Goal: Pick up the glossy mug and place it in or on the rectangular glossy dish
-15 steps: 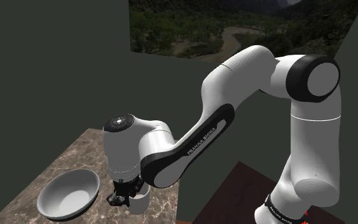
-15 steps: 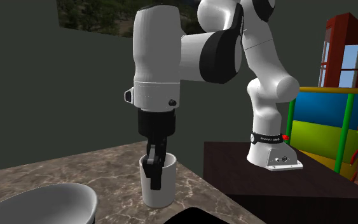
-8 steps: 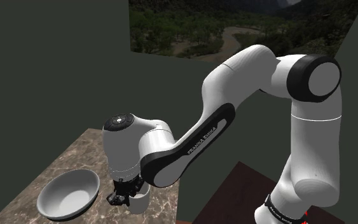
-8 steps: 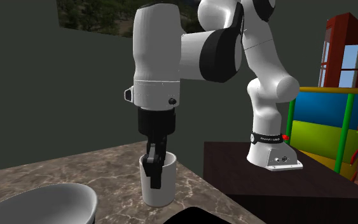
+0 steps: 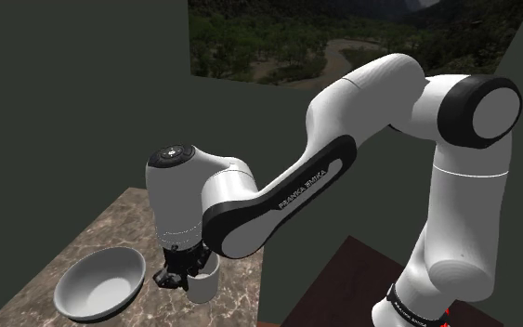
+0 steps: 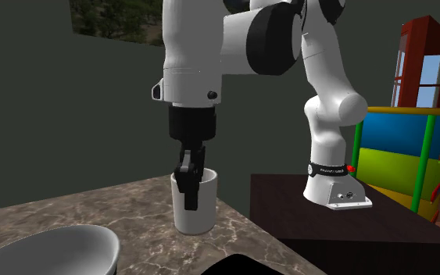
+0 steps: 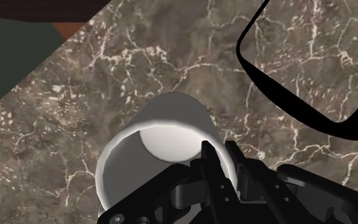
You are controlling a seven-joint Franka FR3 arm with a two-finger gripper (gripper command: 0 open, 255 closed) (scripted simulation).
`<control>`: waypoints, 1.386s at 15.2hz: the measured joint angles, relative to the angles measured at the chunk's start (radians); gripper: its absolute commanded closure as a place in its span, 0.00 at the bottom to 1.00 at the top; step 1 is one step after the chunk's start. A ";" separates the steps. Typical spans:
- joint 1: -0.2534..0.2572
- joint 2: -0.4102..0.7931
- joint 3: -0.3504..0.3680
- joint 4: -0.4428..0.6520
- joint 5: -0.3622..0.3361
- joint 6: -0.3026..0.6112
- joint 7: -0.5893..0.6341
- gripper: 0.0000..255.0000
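The Franka arm's black gripper [image 6: 190, 195] [image 5: 181, 276] [image 7: 222, 159] clasps a white mug [image 6: 203, 212] [image 5: 204, 287] [image 7: 165, 130] by its rim; one finger sits inside the cup and the other presses the outer wall, the two drawn narrow on that wall. The mug is upright over a dark veined marble counter [image 7: 107, 83] [image 6: 116, 207]; whether it touches the stone cannot be told. A black rectangular dish [image 7: 352, 124] lies on the counter near the mug, apart from it. A pale round bowl [image 5: 99, 283] [image 6: 50, 250] sits near the mug, on the shoulder view's left of it.
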 measured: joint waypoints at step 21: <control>0.088 -0.024 0.067 0.190 0.042 -0.221 0.081 1.00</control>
